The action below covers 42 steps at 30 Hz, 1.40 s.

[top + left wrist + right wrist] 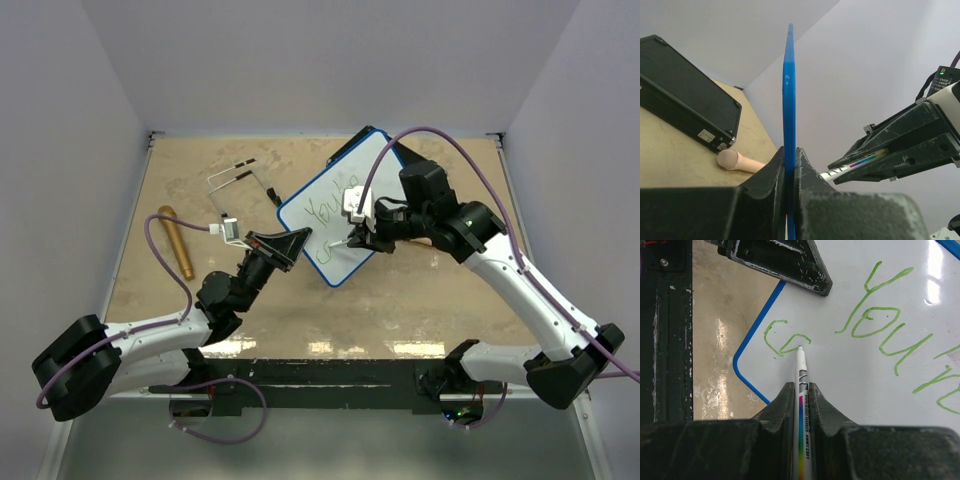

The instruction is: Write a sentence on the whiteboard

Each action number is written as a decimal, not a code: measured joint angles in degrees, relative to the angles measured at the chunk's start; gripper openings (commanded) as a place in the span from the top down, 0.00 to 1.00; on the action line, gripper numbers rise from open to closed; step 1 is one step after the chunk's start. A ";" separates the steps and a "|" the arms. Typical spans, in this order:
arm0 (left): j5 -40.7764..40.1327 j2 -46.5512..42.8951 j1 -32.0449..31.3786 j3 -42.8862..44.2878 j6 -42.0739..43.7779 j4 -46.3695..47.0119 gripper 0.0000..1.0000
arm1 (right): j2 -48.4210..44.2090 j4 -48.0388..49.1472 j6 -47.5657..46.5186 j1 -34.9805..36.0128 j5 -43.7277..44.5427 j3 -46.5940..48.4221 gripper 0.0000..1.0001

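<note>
Flat white whiteboard (338, 178) with thin blue rim; green handwritten sentence (880, 325) on it. White marker pen (801, 385), rainbow stripe and black print on barrel. Matte black rectangular case (685, 102), small silver labels. Peach rounded rod (742, 162). Mottled beige tabletop (430, 290). Purple cables (432, 129).

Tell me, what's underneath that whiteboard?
A black case lies on the table beneath the tilted whiteboard; from above only its far corner pokes out. The board covers the rest, and anything else below it is hidden.
</note>
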 measured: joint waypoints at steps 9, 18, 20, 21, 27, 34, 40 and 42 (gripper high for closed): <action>-0.59 0.00 0.02 -0.04 0.04 -0.17 1.00 | 1.57 -0.26 0.44 0.00 0.11 1.49 1.00; -0.68 0.00 0.02 -0.04 0.02 -0.20 1.00 | 1.88 -0.17 0.90 0.00 0.37 2.01 1.00; -0.68 0.00 0.02 -0.04 0.02 -0.20 1.00 | 1.88 -0.15 1.01 0.00 0.42 2.01 1.00; -0.68 0.00 0.02 -0.04 0.02 -0.20 1.00 | 1.88 -0.15 1.03 0.00 0.44 2.01 1.00; -0.74 -0.04 0.02 -0.04 0.07 -0.35 1.00 | 1.77 -0.04 1.03 0.00 1.05 1.95 1.00; -0.70 -1.01 0.28 -0.26 0.13 -0.50 1.00 | 0.72 0.07 0.90 0.00 1.38 1.09 1.00; -0.70 -1.70 0.72 -0.28 0.44 -0.50 1.00 | -0.17 -0.35 0.33 0.00 1.42 -0.09 1.00; -0.85 -1.95 0.79 -0.28 0.79 -0.52 1.00 | -0.50 -0.59 0.26 0.00 1.51 -0.59 1.00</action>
